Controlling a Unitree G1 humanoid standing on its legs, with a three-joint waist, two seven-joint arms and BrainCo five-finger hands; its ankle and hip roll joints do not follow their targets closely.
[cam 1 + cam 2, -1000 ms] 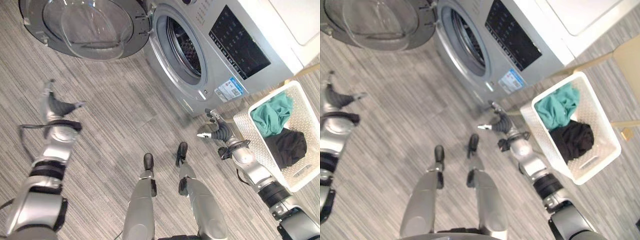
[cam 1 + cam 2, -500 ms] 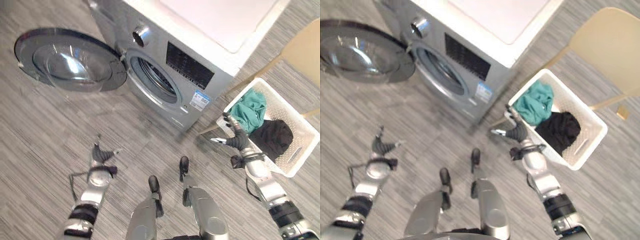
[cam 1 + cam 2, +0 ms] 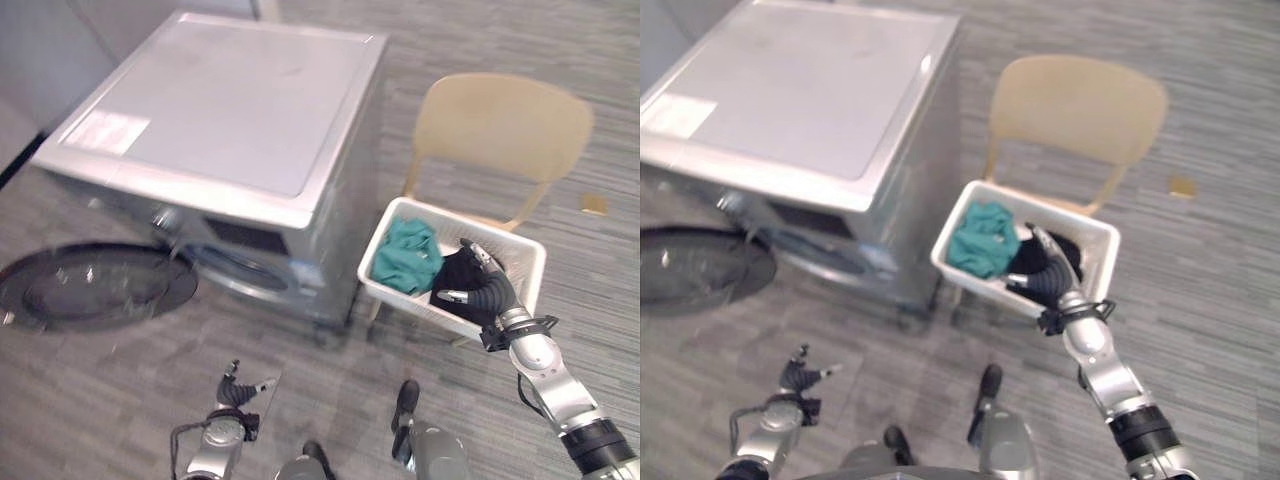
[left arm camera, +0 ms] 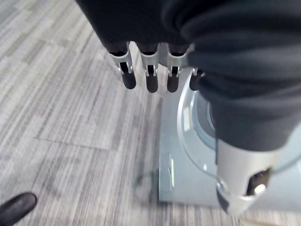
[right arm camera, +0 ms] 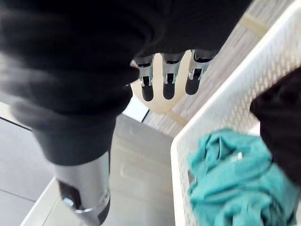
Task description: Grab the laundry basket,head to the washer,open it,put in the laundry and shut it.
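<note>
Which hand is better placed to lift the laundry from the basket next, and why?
The right hand: it hovers open over the white basket, above the black garment and beside the teal one. The left hand hangs low over the floor.

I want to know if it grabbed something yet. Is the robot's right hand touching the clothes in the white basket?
Apart. The right wrist view shows the right hand with straight fingers above the teal cloth and black cloth in the basket, open space between.
</note>
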